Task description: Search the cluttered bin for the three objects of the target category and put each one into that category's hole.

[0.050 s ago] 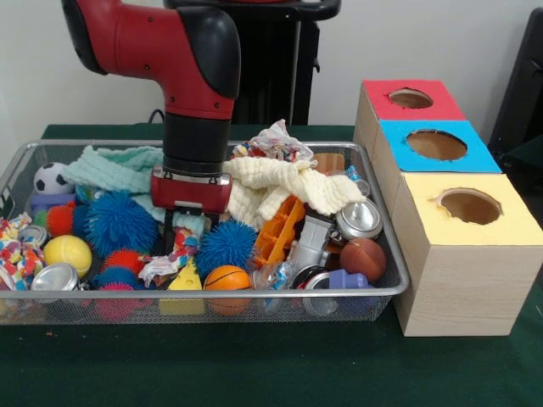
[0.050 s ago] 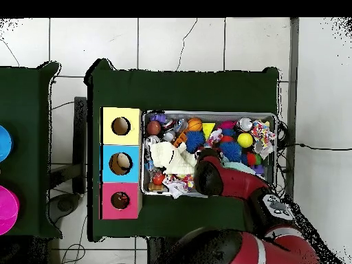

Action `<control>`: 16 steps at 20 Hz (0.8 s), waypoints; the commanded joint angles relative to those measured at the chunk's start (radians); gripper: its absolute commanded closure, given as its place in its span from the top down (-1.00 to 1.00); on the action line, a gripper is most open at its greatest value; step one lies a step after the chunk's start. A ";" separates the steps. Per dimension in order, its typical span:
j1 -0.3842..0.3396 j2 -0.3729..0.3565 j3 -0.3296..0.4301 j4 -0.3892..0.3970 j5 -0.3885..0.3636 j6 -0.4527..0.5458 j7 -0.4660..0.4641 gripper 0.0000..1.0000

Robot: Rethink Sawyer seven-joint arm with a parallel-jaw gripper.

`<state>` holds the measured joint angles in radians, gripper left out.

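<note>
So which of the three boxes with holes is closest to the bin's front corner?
The yellow-topped box. It stands beside the mesh bin at its front corner; the blue box and red box line up behind it.

The wire bin (image 1: 386,254) is full of balls, cans, cloths and toys, and beside it stands a row of three boxes with round holes: red (image 1: 411,98), blue (image 1: 436,144), yellow (image 1: 469,206).
</note>
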<state>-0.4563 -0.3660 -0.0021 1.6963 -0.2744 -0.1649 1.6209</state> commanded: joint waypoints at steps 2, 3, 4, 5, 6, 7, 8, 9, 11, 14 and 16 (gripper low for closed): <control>0.043 0.129 -0.038 0.073 0.134 -0.018 0.277 1.00; 0.050 0.127 -0.041 0.086 0.144 -0.022 0.276 1.00; 0.059 0.121 -0.044 0.099 0.157 -0.020 0.279 1.00; 0.065 0.114 -0.045 0.113 0.171 -0.016 0.279 1.00; 0.070 0.106 -0.043 0.131 0.187 -0.004 0.285 1.00; 0.077 0.098 -0.045 0.149 0.209 0.013 0.291 1.00; 0.090 0.091 -0.053 0.166 0.234 0.027 0.297 1.00; 0.102 0.085 -0.061 0.183 0.259 0.041 0.303 1.00; 0.134 0.075 -0.089 0.211 0.306 0.053 0.313 1.00; 0.193 0.068 -0.152 0.247 0.379 0.073 0.317 1.00; 0.230 0.070 -0.189 0.265 0.419 0.095 0.310 1.00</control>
<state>-0.3148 -0.3501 -0.1356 1.7750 0.0366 -0.2027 1.6355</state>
